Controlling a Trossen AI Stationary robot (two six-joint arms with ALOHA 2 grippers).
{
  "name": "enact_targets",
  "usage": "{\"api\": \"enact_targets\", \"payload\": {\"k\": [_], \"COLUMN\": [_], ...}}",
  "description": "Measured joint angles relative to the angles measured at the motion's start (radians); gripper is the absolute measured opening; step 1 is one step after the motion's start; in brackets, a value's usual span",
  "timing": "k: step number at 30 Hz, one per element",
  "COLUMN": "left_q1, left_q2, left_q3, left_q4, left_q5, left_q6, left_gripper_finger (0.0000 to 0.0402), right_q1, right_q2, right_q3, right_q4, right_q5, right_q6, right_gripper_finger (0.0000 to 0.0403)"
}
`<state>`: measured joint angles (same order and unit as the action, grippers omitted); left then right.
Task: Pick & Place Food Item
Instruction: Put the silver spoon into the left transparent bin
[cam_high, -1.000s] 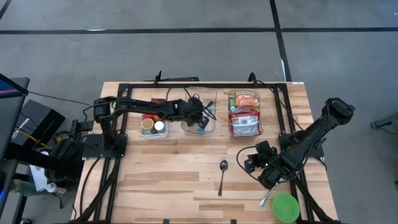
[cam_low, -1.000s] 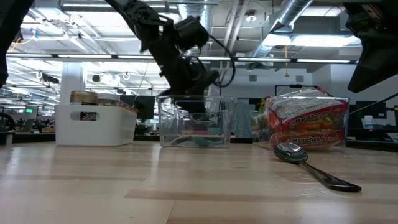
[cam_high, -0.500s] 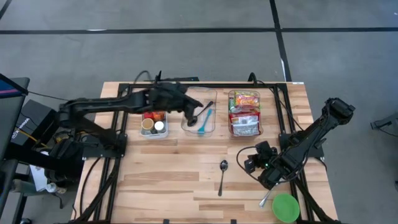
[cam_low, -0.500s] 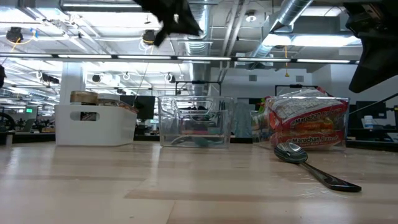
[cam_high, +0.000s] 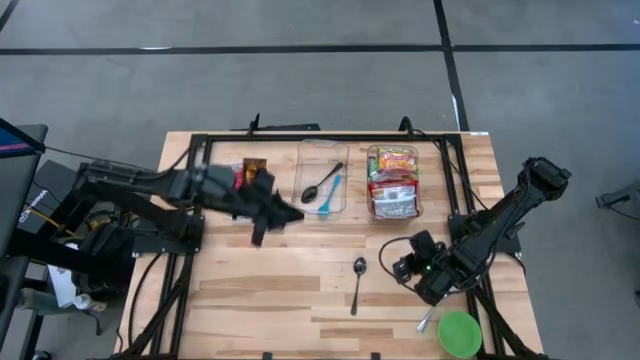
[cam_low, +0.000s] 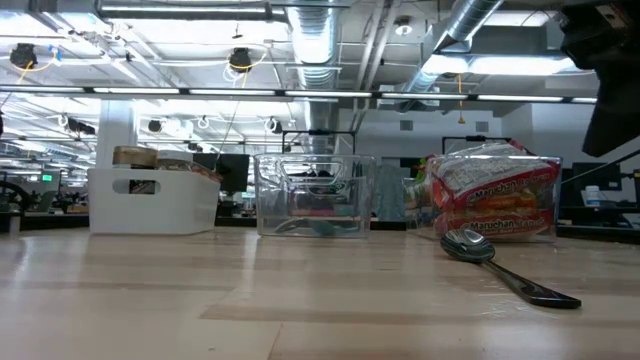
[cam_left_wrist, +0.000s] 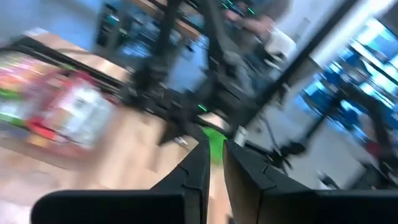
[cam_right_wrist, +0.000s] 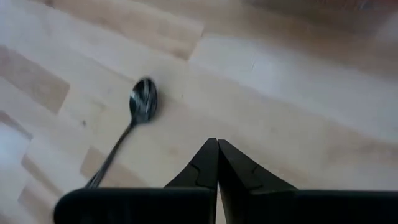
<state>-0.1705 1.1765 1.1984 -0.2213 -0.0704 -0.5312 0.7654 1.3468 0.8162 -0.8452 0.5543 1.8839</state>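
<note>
2 grippers: both empty
Left gripper (cam_high: 262, 226): fingers nearly together, above bare table (cam_high: 260, 290)
Right gripper (cam_high: 400, 265): fingers together, near spoon (cam_high: 357, 282)

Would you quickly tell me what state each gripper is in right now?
Left gripper: nearly closed with a thin gap, holding nothing, above the table in front of the white bin.
Right gripper: shut, empty, near the spoon on the table.

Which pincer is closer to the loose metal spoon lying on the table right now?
Right. The right pincer sits just beside the metal spoon, on its right in the high view. The left pincer is farther off, up and left of it near the clear bin.
</note>
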Motion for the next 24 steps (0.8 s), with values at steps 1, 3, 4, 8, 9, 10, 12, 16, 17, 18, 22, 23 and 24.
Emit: {"api": "enact_targets", "payload": {"k": [1,3,4,8,9,10,12,16,17,18,22,23,24], "left_q1": [-0.032,-0.089,-0.117,-0.211,-0.232,-0.250,-0.281,-0.329,-0.341,-0.351,-0.385,-0.392,-0.399], "left_q2": [0.004,0.021,0.032,0.090,0.107,0.126,0.168,0.259,0.282,0.305,0.399,0.421,0.443], "left_q3": [0.000,0.000,0.000,0.000,0.000,0.000,0.000,0.000,0.000,0.000,0.000,-0.001,-0.001], "left_q4": [-0.001,0.001,-0.006,-0.012,-0.015,-0.018,-0.031,-0.056,-0.068,-0.088,-0.201,-0.238,-0.274], "left_q5": [0.000,0.000,0.000,-0.001,-0.001,-0.001,-0.001,-0.002,-0.002,-0.003,-0.004,-0.004,-0.004], "left_q6": [0.000,0.000,0.000,0.000,0.000,0.000,0.000,-0.016,-0.026,-0.033,-0.076,-0.083,-0.085], "left_gripper_finger": [0.0039,0.0039,0.0039,0.0040,0.0040,0.0040,0.0040,0.0040,0.0040,0.0040,0.0040,0.0040,0.0040], "right_q1": [0.000,0.001,0.001,0.001,0.001,0.000,0.001,0.003,0.005,0.008,0.034,0.040,0.044], "right_q2": [0.000,0.000,0.000,0.000,0.000,0.000,0.000,0.000,0.000,0.000,0.000,0.000,0.000], "right_q3": [0.000,0.000,0.000,0.000,0.000,0.000,0.000,0.000,0.000,0.000,0.007,0.018,0.032], "right_q4": [0.010,0.038,0.054,0.155,0.185,0.219,0.280,0.349,0.359,0.369,0.385,0.382,0.374], "right_q5": [-0.019,-0.057,-0.081,-0.180,-0.205,-0.227,-0.257,-0.277,-0.279,-0.281,-0.280,-0.279,-0.278], "right_q6": [0.000,0.000,0.000,0.001,0.001,0.001,0.024,0.131,0.165,0.203,0.356,0.387,0.415], "right_gripper_finger": [0.0000,0.0000,0.0000,0.0000,0.0000,0.0000,0.0000,0.0000,0.0000,0.0000,0.0000,0.0000,0.0000]}}
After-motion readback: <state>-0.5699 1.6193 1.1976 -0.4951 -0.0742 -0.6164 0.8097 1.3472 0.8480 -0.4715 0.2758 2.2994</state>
